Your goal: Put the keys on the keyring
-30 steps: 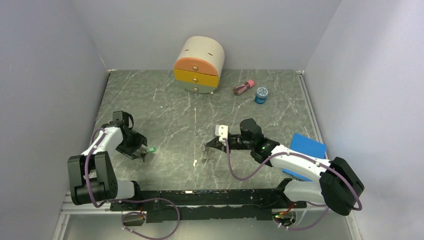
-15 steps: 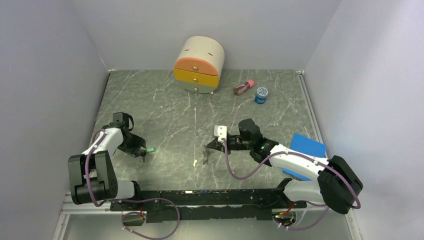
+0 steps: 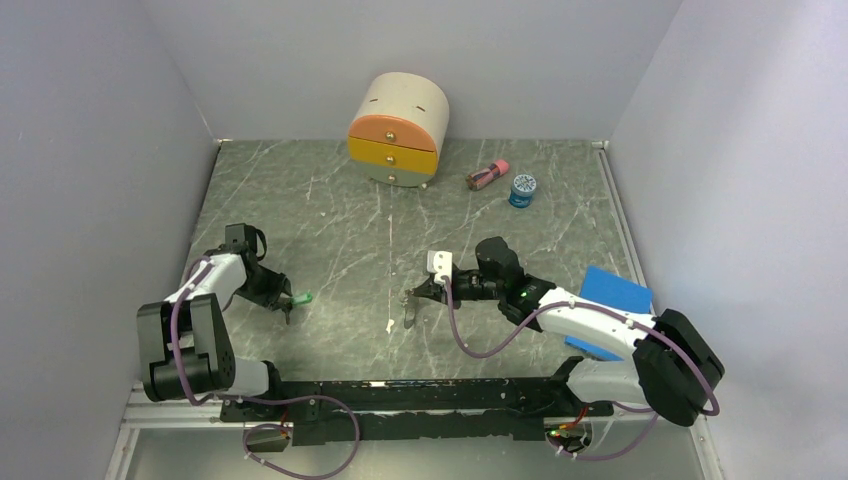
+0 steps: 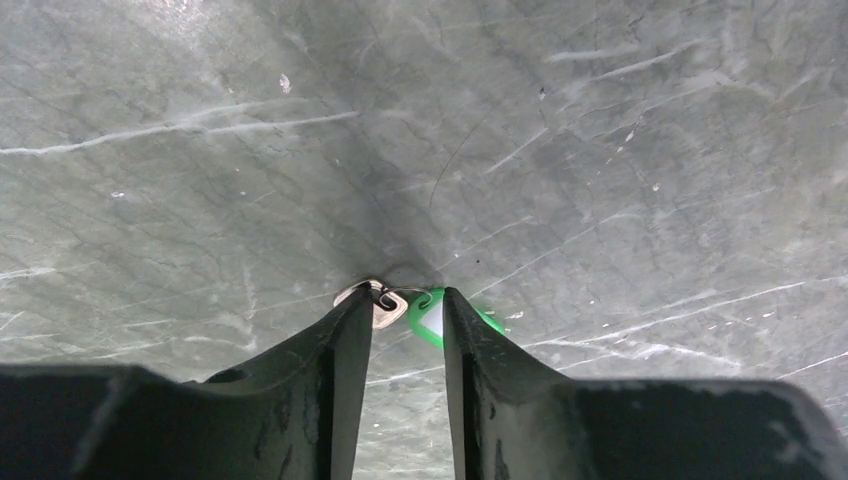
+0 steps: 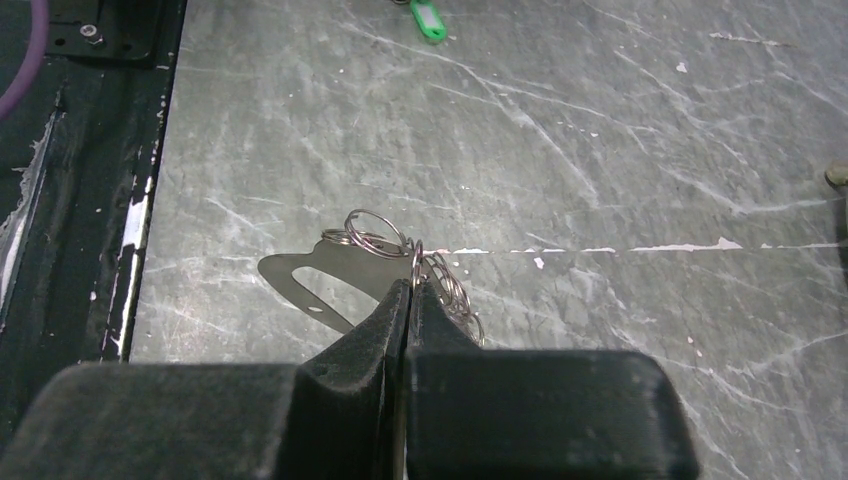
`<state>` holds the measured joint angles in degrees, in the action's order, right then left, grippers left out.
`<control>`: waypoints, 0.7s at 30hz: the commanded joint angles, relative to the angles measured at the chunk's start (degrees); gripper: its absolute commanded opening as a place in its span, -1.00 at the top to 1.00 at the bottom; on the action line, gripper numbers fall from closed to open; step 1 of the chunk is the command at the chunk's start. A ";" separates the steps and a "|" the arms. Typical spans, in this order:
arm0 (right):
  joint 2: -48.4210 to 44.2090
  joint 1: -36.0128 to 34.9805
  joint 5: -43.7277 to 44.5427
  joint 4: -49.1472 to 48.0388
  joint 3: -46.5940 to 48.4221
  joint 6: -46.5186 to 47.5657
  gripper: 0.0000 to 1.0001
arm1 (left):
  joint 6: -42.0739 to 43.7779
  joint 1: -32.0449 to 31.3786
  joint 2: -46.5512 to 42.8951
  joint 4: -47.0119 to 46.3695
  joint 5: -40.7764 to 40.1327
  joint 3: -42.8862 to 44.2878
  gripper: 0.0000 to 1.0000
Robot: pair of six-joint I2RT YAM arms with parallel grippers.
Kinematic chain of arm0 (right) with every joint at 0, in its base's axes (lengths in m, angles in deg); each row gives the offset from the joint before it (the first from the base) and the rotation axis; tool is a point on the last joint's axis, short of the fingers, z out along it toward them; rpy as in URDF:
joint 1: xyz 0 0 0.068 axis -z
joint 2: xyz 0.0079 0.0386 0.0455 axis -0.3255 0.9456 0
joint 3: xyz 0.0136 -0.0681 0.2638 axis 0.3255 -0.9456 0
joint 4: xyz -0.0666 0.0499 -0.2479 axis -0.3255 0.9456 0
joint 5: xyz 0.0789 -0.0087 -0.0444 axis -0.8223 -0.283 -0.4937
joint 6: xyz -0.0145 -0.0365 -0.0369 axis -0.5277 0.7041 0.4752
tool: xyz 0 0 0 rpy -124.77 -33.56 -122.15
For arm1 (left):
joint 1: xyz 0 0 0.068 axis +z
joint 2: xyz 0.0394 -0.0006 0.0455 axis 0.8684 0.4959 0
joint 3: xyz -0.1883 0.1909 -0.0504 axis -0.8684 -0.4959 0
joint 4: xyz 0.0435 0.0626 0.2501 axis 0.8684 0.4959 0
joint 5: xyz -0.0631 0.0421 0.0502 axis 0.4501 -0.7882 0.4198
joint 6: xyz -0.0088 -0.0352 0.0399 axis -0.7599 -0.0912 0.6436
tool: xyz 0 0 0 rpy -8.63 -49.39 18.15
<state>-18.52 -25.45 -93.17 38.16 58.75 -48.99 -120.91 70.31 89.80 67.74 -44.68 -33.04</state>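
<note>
left end effector (image 4: 405,320) is sitting low on the desk (image 3: 330,210) near its left edge, with its two fingers (image 4: 340,350) straddling one of the keys (image 4: 432,315). the green head is showing between and just beyond the fingertips, and a silvery part is lying against the left finger. the jaws are standing partly apart, and the wrist view is not showing whether they are actually clamping the key or only bracketing it.

right end effector (image 5: 408,290) is clenched on the keyring (image 5: 375,232) near the middle of the desk, toward the near edge. its small wire rings and flat metal plate are protruding from the fingertips just above the desk surface.

probable faults from this state:
- the key is lying flat on hard stone, so the fingertips are likely to skate over it or flick it sideways during closing.
- a pinch on the head alone is likely to let the key pivot, misaligning its hole with the ring.
- the ring is thin, so it is likely to twist in the right grip during threading.
</note>
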 commanded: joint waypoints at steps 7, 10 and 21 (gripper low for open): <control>0.75 -0.12 -0.95 -0.03 3.04 1.00 1.00 | 2.83 0.11 4.16 -2.53 0.63 0.16 0.58; 0.96 -0.12 -1.11 0.27 3.37 1.16 1.00 | 6.19 0.04 4.34 -4.58 2.98 0.68 0.83; 1.57 -0.11 -1.67 0.15 3.93 0.87 1.00 | 12.48 -8.72 3.12 -8.33 2.60 1.30 0.95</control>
<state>-17.12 -25.45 -93.36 39.19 60.26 -48.62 -112.06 67.08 92.36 60.99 -39.59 -32.32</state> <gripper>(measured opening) 0.018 0.034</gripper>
